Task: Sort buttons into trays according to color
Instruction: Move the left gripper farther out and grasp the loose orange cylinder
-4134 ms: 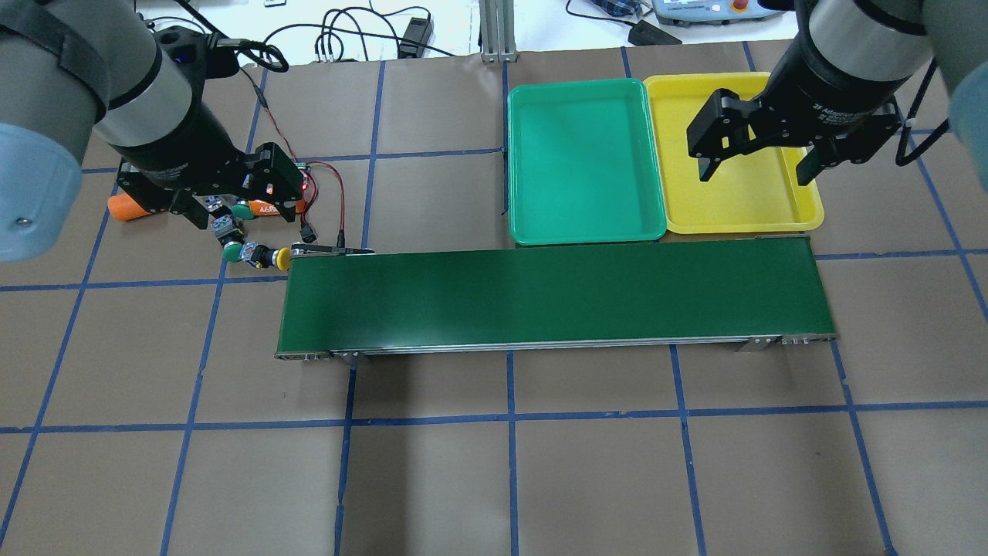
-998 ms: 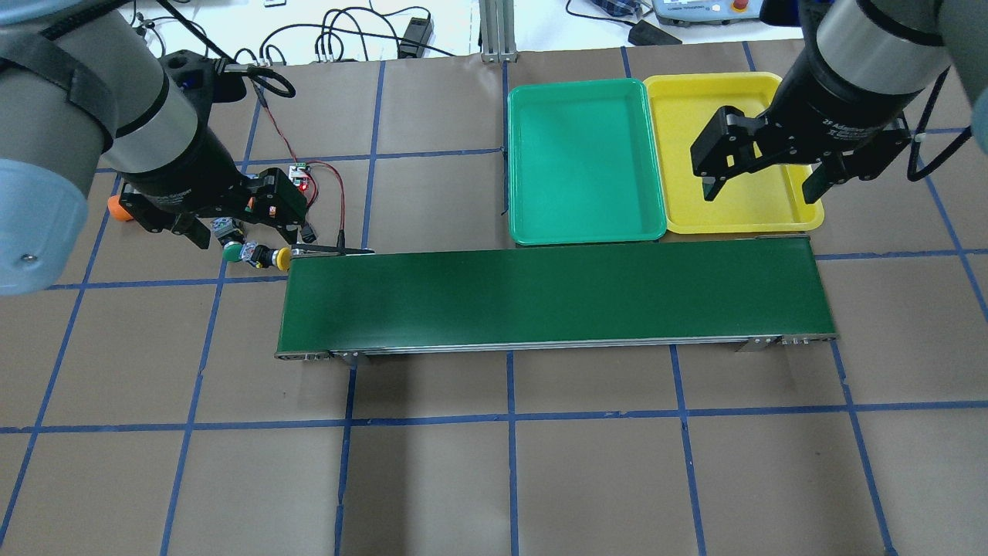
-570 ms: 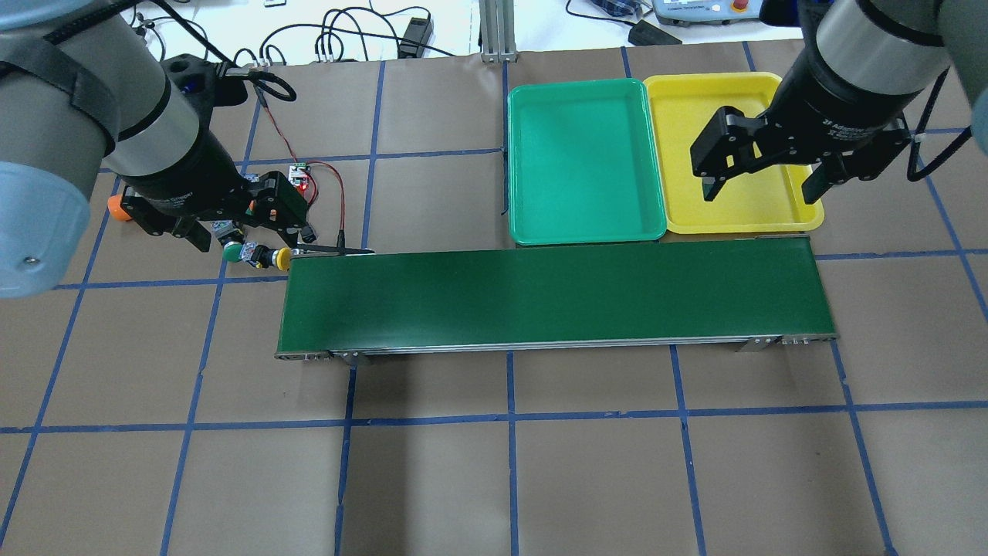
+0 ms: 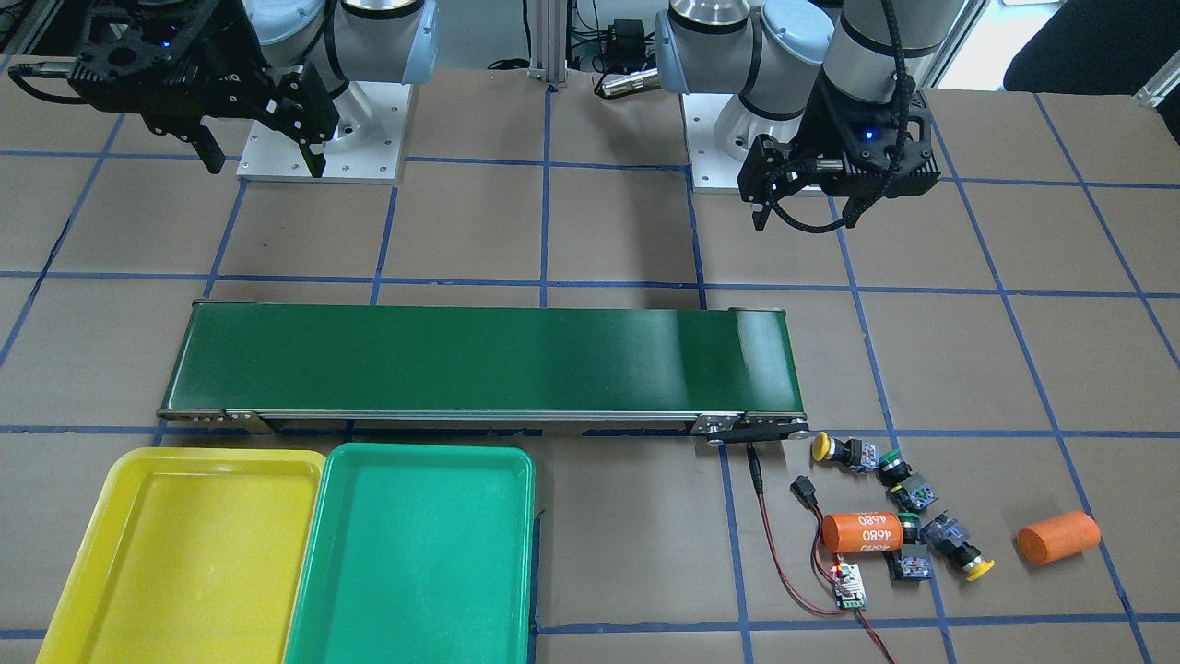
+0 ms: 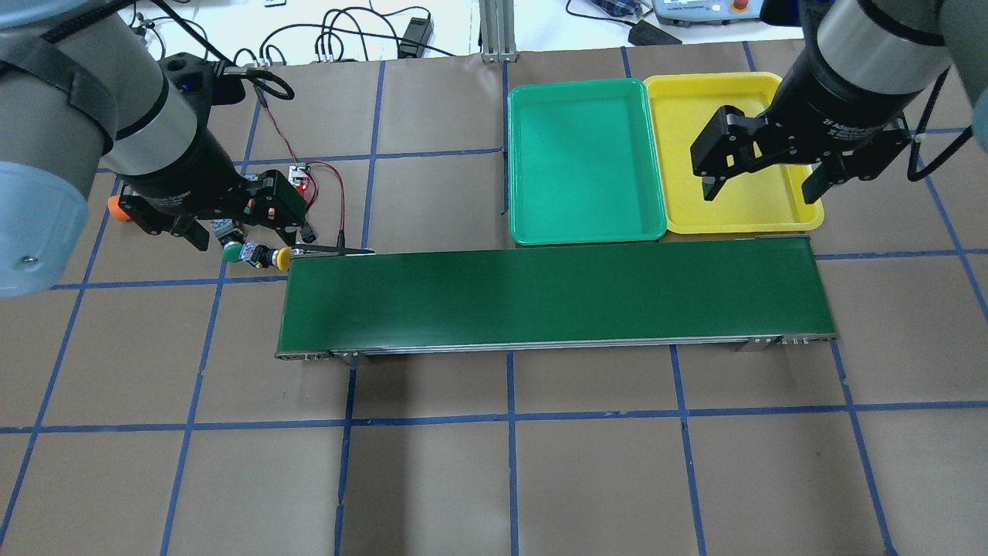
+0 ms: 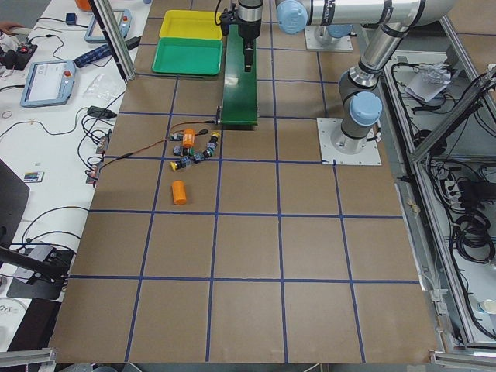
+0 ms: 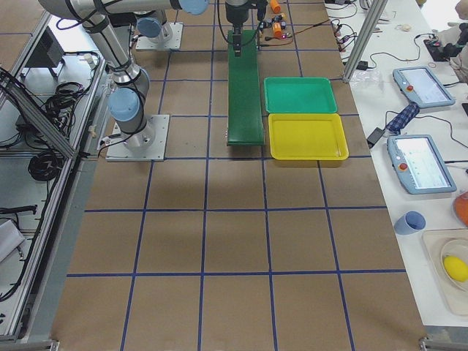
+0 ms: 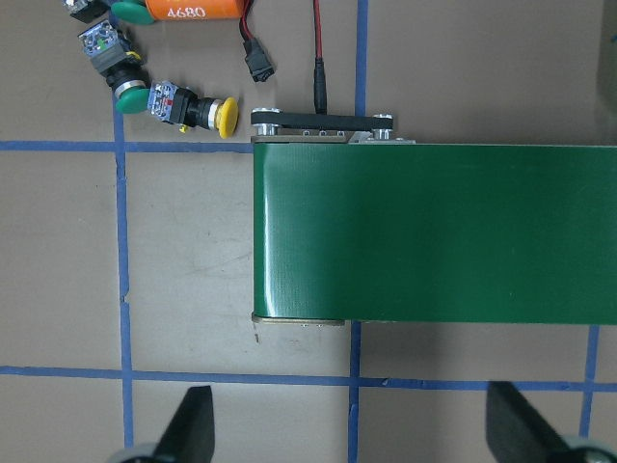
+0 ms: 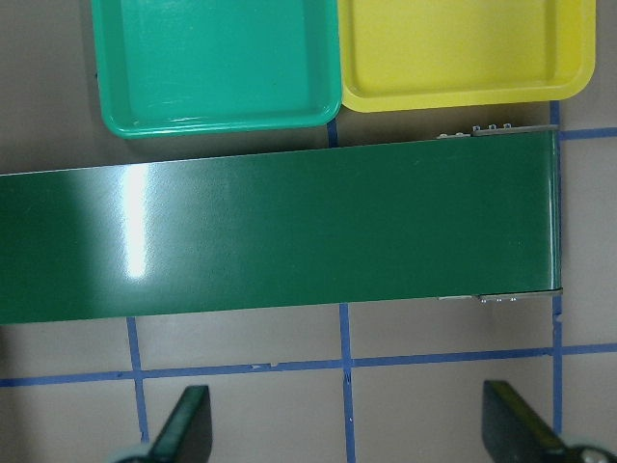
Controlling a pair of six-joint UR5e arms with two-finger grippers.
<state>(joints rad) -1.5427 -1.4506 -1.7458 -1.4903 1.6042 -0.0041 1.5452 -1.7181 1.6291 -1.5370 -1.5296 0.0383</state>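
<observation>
While the yellow tray (image 4: 184, 544) and green tray (image 4: 410, 553) lie side by side near one belt (image 4: 479, 360) end, four buttons (image 4: 892, 460) cluster on the desk (image 4: 599, 231) by the other; beyond, left tool (image 8: 350, 388) and right tool (image 9: 347, 387) hover wide open.

The surface (image 5: 432, 479) is covered in brown paper and marked into squares by blue tape lines (image 5: 617, 415). Along its far side runs a white bench (image 7: 442, 205) carrying teach pendants (image 7: 419, 164) and a blue cup (image 7: 411, 221). An aluminium post (image 5: 494, 31) stands at that edge. The light is even, and shadows are soft.
</observation>
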